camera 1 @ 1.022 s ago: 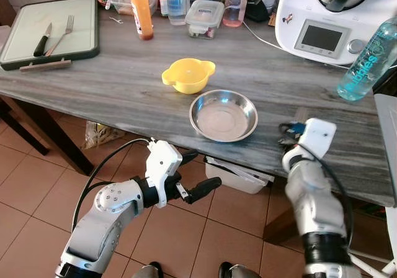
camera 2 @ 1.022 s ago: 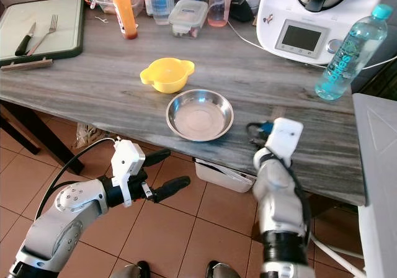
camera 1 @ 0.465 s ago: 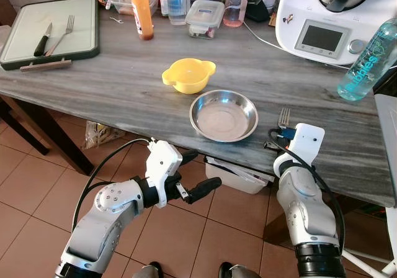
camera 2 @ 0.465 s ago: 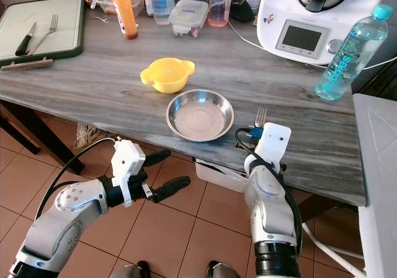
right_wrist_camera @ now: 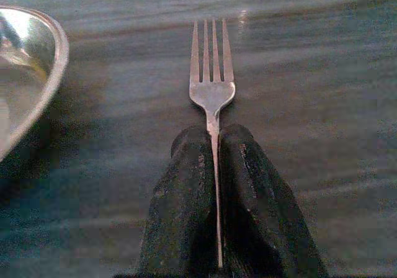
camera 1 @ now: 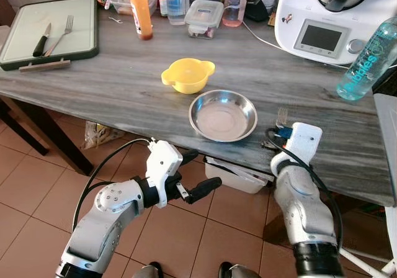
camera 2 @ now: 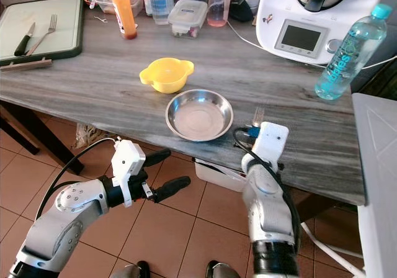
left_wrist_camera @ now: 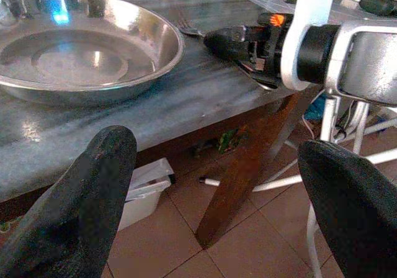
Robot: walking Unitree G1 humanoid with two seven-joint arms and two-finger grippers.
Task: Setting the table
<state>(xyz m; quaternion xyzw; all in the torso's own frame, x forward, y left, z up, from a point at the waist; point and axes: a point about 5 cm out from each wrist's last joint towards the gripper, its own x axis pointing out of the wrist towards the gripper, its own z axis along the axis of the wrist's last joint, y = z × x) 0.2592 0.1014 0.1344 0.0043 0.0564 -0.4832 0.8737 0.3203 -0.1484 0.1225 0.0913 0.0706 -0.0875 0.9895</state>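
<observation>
Right gripper: the right gripper (right_wrist_camera: 214, 166) is pinching the handle of a slim silver metal fork (right_wrist_camera: 212, 85) between its two black fingers (right_wrist_camera: 186, 197), which are pressed together on it with no gap showing.
Fork position: the fork is lying low over the grey wood-grain table (camera 1: 111, 85), tines pointing away from the robot, just to the right of the round shallow stainless-steel bowl (camera 1: 223, 115); whether the tines are touching the surface cannot be told.
Left gripper: the left gripper (camera 1: 197, 171) is hanging in front of the table edge over the tiled floor, its fingers spread wide and holding nothing.
Other items: a small yellow plastic bowl (camera 1: 188, 75) is sitting just behind the steel bowl; a clear blue water bottle (camera 1: 367, 61) is standing well apart, at the right.
Risk 1: if the fingers are opening while the fork is off the surface, it is likely dropping and skewing out of line with the bowl.
Risk 2: the fork is sitting near the table's front edge; a backward pull of the arm before full release is probably dragging it off onto the floor.
Risk 3: a sideways drift to the left is likely knocking the handle against the steel bowl's rim and shifting the bowl.
</observation>
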